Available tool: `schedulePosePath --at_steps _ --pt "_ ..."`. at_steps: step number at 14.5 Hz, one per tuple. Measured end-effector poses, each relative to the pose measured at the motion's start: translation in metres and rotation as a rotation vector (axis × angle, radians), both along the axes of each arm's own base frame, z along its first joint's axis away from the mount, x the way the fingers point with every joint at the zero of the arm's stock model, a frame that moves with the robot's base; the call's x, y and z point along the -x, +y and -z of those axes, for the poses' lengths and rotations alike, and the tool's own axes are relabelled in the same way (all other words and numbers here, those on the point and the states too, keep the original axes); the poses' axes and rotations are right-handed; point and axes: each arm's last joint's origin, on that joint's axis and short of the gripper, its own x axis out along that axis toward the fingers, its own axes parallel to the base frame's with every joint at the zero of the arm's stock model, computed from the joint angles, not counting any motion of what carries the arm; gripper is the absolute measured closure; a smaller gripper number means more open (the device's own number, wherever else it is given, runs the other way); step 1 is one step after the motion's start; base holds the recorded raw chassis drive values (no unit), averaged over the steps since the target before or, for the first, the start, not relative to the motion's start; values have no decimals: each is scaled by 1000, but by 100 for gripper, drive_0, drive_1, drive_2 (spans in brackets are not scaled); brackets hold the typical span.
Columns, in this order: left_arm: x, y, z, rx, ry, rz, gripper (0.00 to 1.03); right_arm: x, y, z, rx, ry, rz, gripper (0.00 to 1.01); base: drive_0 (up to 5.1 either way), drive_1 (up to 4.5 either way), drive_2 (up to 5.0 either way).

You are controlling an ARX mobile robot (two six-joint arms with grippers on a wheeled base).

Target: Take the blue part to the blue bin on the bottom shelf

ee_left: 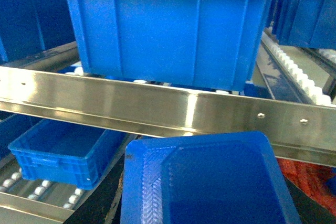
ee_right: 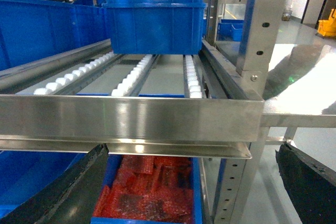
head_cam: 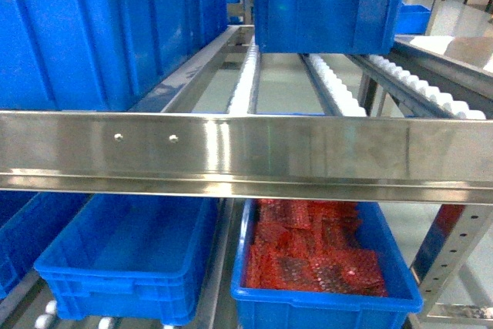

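Sitting below the steel front rail (head_cam: 246, 148), the blue bin (head_cam: 127, 267) rests on the bottom shelf (ee_left: 31, 203), just beside a like crate (head_cam: 323, 298) of red parts. The blue part shows plainly in the left wrist view. Dark finger edges (ee_right: 302, 182) frame the right wrist view; that gripper is wide open, the left one partly open.

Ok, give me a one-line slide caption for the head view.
Steel rail across the rack; below it, an empty blue bin beside a bin of red parts.

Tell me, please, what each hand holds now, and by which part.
The left hand seems to hold the flat blue part; the place of the grip is hidden. The right hand holds nothing.
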Motion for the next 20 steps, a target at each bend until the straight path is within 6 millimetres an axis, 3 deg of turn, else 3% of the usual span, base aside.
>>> schedulePosePath --at_steps 8,20 --pt "0 1 0 3 -5 -9 59 0 0 0 0 2 -3 3 -505 238 238" --pt "0 0 0 3 -4 -4 59 0 0 0 0 0 -1 3 0 0 0"
